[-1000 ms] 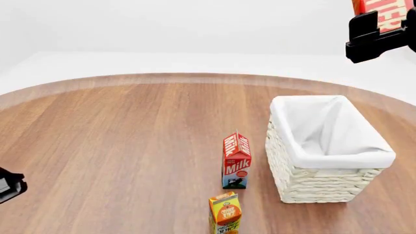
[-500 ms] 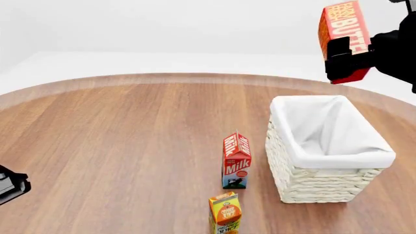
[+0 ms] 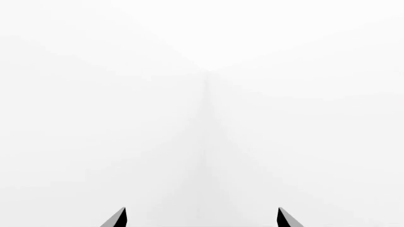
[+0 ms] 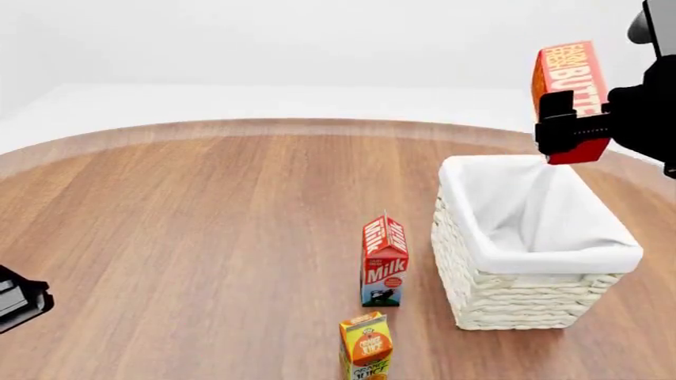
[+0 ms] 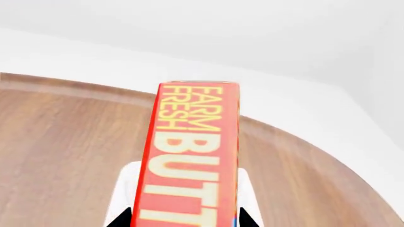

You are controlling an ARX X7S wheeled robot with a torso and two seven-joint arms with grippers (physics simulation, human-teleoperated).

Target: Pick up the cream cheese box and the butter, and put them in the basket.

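My right gripper point(image 4: 571, 127) is shut on the butter point(image 4: 571, 83), a red-orange box with yellow lettering, and holds it in the air over the far right corner of the white wicker basket point(image 4: 507, 293). In the right wrist view the butter point(image 5: 192, 156) fills the space between the fingertips point(image 5: 123, 218), with the basket's liner point(image 5: 123, 189) below it. My left gripper point(image 4: 19, 301) shows only as a dark edge at the head view's left; in the left wrist view its tips point(image 3: 117, 218) stand apart before blank white. The cream cheese box is out of view.
A red milk carton point(image 4: 385, 261) stands just left of the basket. An orange juice carton point(image 4: 366, 346) stands in front of it near the head view's lower edge. The round wooden table point(image 4: 190, 237) spreads to the left.
My right gripper has come down and leftward with the butter, from the head view's top right corner to just above the basket's far right corner. The left gripper has barely shifted.
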